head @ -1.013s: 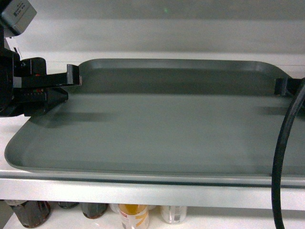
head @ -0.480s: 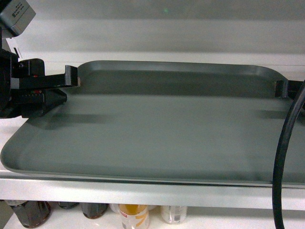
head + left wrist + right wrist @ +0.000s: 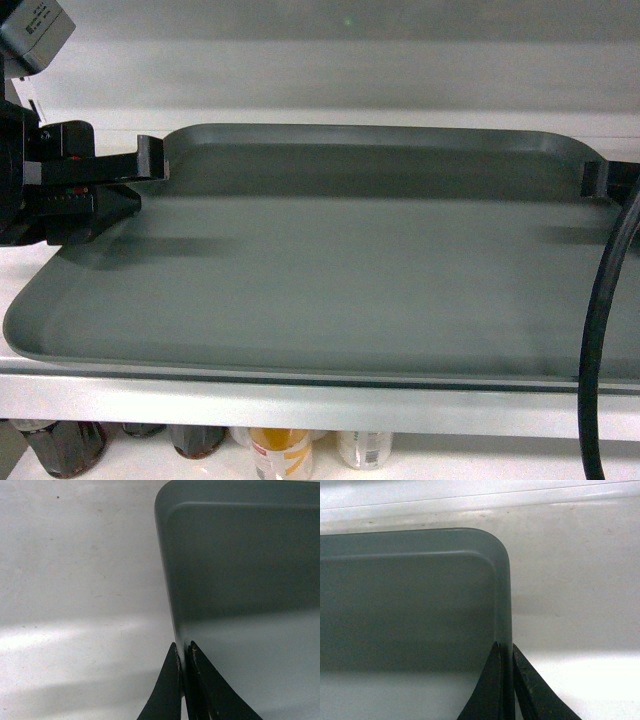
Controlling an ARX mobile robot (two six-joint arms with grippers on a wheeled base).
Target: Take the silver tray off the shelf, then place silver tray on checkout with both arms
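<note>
On the shelf [image 3: 300,405], the silver tray [image 3: 340,260] lies flat, its near edge at the board's front strip. Left gripper [image 3: 184,662] pinches the tray's left rim between its closed jaws; right gripper [image 3: 507,660] likewise clamps the right rim. Bottles [image 3: 280,452] stand on the level below.

We record one white shelf [image 3: 300,405], its pale front edge crossing the lower frame. Lying on it: one silver tray [image 3: 340,270], filling most of the board. Below, at lower left, we note bottles [image 3: 280,452] standing on a lower level.
</note>
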